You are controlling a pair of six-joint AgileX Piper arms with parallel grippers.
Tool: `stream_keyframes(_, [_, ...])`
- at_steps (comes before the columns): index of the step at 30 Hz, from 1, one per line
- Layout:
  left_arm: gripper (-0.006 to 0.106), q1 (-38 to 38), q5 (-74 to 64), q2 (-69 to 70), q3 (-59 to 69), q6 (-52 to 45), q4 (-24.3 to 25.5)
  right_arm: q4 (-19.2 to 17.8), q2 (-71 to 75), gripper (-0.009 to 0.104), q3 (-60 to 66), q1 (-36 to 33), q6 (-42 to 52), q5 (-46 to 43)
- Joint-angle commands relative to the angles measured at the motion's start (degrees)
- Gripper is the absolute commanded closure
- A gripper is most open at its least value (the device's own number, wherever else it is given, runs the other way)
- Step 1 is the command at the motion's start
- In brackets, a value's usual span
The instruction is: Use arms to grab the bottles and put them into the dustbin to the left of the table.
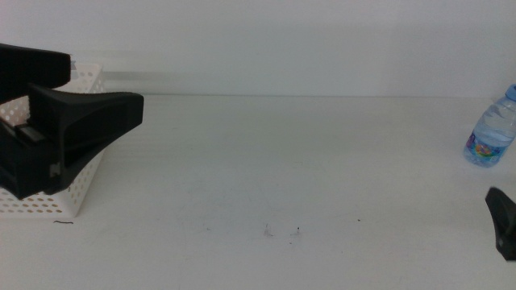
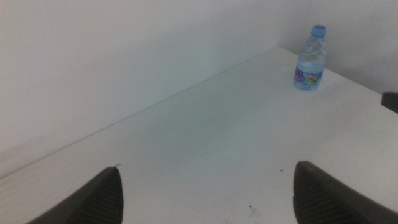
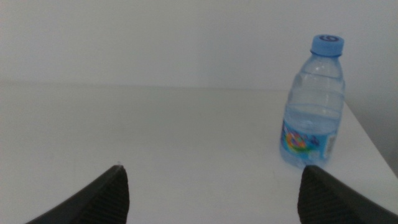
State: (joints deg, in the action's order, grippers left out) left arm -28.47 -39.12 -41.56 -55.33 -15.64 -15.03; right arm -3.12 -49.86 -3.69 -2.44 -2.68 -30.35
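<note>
standing upright at far right, the clear blue-capped water bottle [image 1: 491, 130] waits; right gripper [image 1: 501, 223] lower right, jaws wide, empty; left gripper [image 1: 76, 121] gapes empty over the white perforated dustbin [image 1: 48, 196]. a clipped approach could topple it.

On my feed the left arm [image 1: 56, 133] is matte black and blocky, with flat slab faces and one wedge-shaped housing tapering to a blunt end. A small pale inset shows on its body. Both wrist views show dark, rounded jaw tips. The right gripper [image 1: 501, 221] shows only a black angular edge.
</note>
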Motion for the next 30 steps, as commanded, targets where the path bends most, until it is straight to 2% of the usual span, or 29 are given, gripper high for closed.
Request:
stream_keyframes(1, [0.007, -0.15, 0.80, 0.18, 0.35, 0.69, 0.03, 0.17, -4.39, 0.009, -0.52, 0.25, -2.35, -8.46])
stream_keyframes(6, [0.007, -0.15, 0.80, 0.18, 0.35, 0.69, 0.03, 0.32, -12.26, 0.009, -0.52, 0.25, -2.41, -12.83])
stream_keyframes(9, [0.007, -0.15, 0.80, 0.18, 0.35, 0.69, 0.03, 0.55, -17.01, 0.009, -0.52, 0.25, 2.07, -13.05])
stream_keyframes(12, [0.007, -0.15, 0.80, 0.18, 0.35, 0.69, 0.03, 3.12, -21.89, 0.009, -0.61, 0.25, 4.26, -16.82])
stream_keyframes(17, [0.007, -0.15, 0.80, 0.18, 0.35, 0.69, 0.03, 19.64, -29.11, 0.009, -0.61, 0.25, 10.91, -27.18])
stream_keyframes(19, [0.007, -0.15, 0.80, 0.18, 0.35, 0.69, 0.03, 22.83, -30.99, 0.009, -0.61, 0.25, 10.92, -31.06])
stream_keyframes(24, [0.007, -0.15, 0.80, 0.18, 0.35, 0.69, 0.03, 22.56, -35.36, 0.009, -5.05, 0.25, 12.14, -32.18])
stream_keyframes(30, [0.007, -0.15, 0.80, 0.18, 0.35, 0.69, 0.03, 24.47, -41.25, 0.009, -12.61, 0.25, 14.76, -32.18])
